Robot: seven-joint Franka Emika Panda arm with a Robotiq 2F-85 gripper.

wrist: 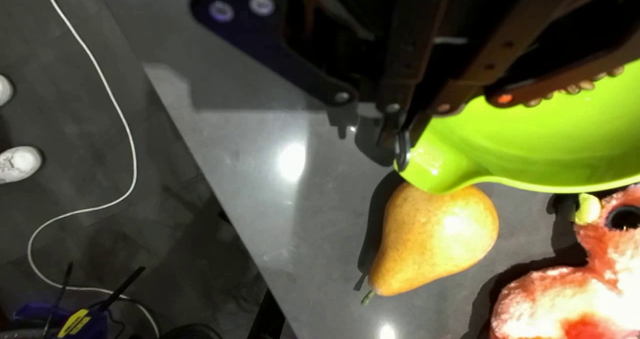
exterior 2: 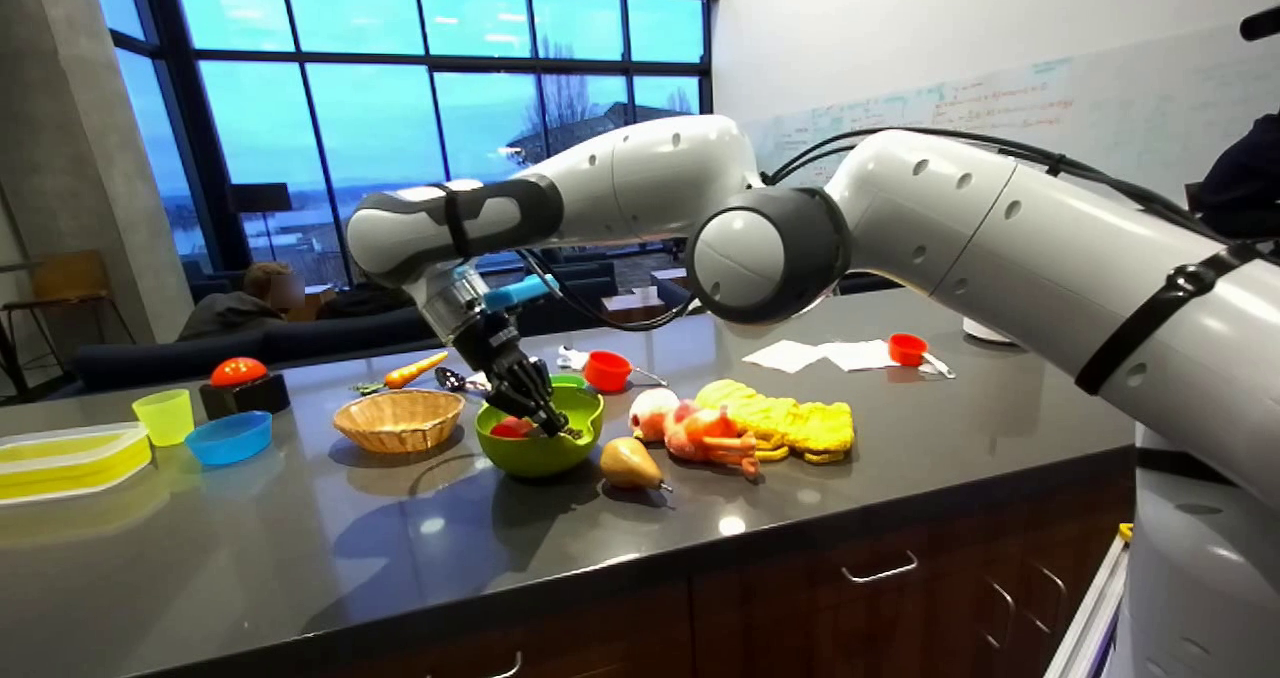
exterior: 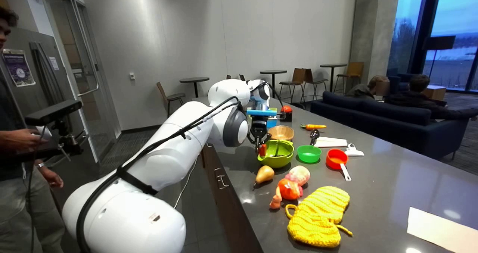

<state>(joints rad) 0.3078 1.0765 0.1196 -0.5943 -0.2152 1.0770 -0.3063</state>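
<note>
The end effector (wrist: pixel 394 146) appears clamped on the lime-green bowl (wrist: pixel 545 151) at its rim, presumably because that thin edge offers an easy pinch; the bowl seems to rest on the worktop (wrist: pixel 315 234), beside a pear (wrist: pixel 440 241)

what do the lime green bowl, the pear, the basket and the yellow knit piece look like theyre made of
Lime green bowl: likely glossy plastic; bright highlights on a smooth surface.
Pear: satin, finely speckled skin; real fruit or an imitation, I can't tell.
Basket: probably wicker, low sheen; woven strands show.
Yellow knit piece: thick matte yarn, wool or synthetic unclear; chunky ribbed texture.
</note>
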